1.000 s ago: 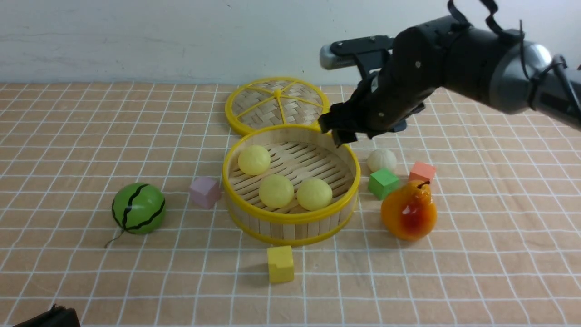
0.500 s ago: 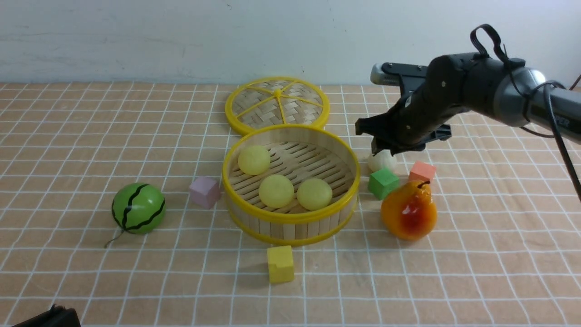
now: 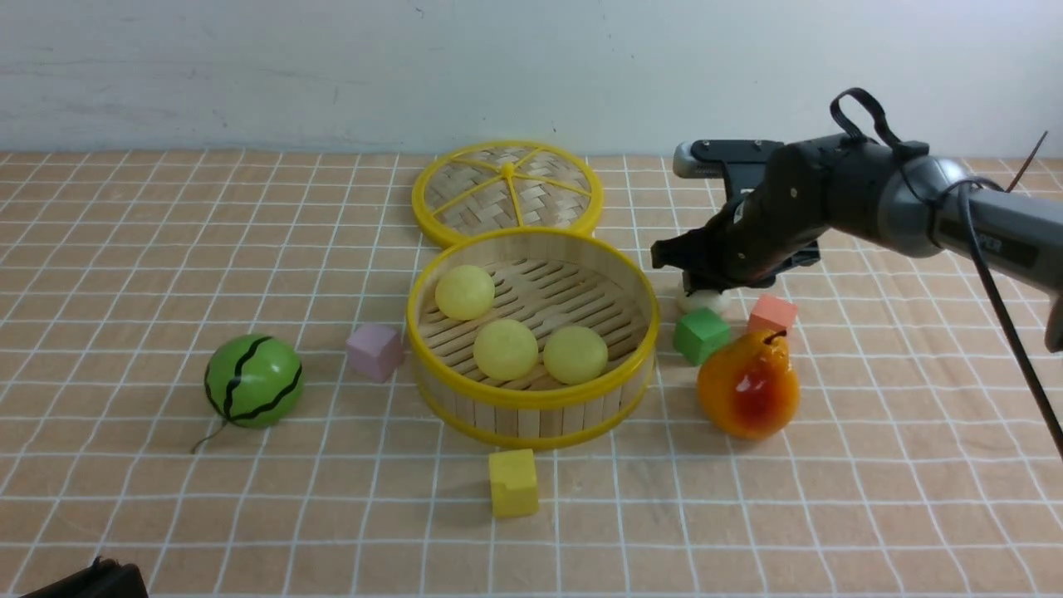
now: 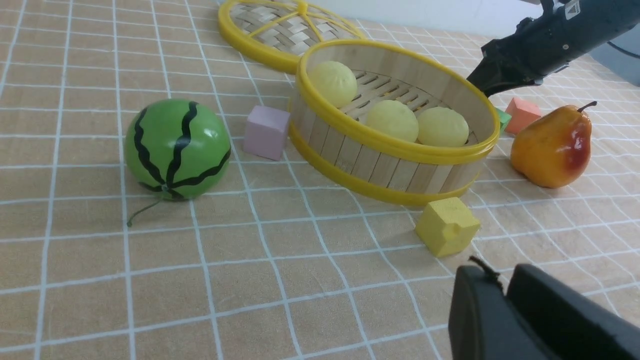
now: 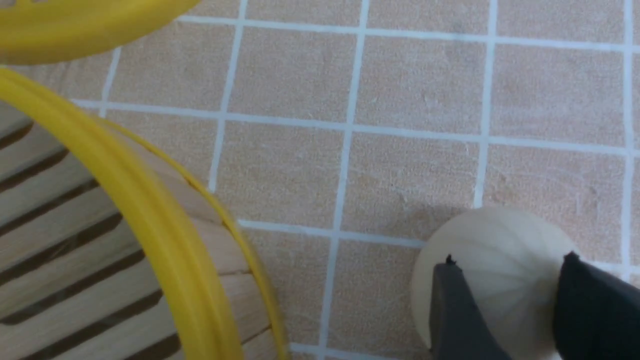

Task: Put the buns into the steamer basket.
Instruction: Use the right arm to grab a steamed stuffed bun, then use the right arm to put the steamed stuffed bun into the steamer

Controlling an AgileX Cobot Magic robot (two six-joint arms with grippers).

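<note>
The steamer basket [image 3: 531, 419] stands mid-table with three pale yellow buns [image 3: 465, 292], [image 3: 506, 350], [image 3: 575, 355] on its slatted floor. The off-white pleated bun [image 3: 702, 302] lies on the cloth just right of the basket, mostly covered by my right gripper [image 3: 702, 284]. In the right wrist view the right gripper [image 5: 509, 259] is part shut, its two fingers closed on the top of the bun [image 5: 500, 232]. My left gripper [image 4: 502, 272] is shut and empty, low at the near left, far from the basket [image 4: 395, 172].
The flat woven lid [image 3: 507, 187] lies behind the basket. A green cube [image 3: 702, 334], an orange cube [image 3: 772, 314] and a pear [image 3: 747, 386] crowd the off-white bun. A pink cube [image 3: 375, 350], a yellow cube [image 3: 512, 482] and a watermelon ball [image 3: 253, 380] lie nearby.
My right arm has swung from above the basket's far rim to the right and come down over the off-white bun. The three buns in the basket have not moved.
</note>
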